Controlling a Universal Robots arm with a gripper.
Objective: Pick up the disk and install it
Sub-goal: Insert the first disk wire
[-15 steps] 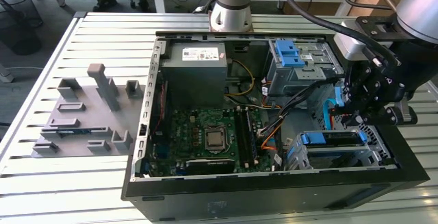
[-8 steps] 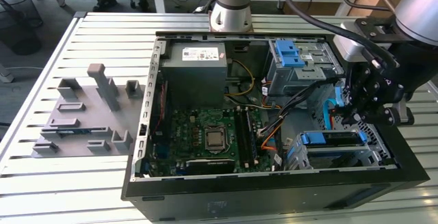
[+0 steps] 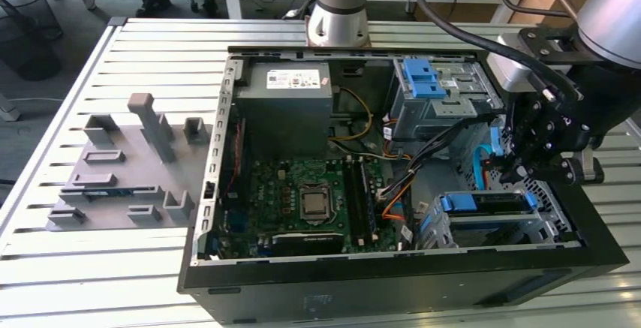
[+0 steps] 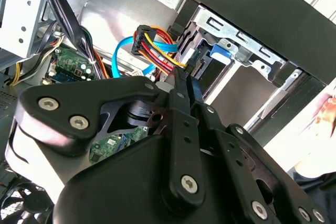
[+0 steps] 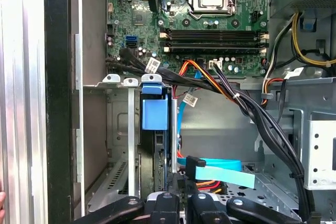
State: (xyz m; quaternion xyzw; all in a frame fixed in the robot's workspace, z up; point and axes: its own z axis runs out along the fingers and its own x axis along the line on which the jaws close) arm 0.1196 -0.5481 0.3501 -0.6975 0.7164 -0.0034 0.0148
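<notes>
Gripper [image 3: 521, 164] over the case's [image 3: 300, 298] drive cage [image 3: 541, 230]. Disk [image 3: 488, 203] sits in the cage, blue bracket up. The fingers are shut; cannot tell whether they are holding anything.

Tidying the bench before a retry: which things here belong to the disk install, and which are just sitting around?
Job in hand:
disk, sitting in the drive cage
blue cable, close by the disk

Just sitting around:
grey fixture block, on the table beside the case
power supply box
blue latch piece
</notes>
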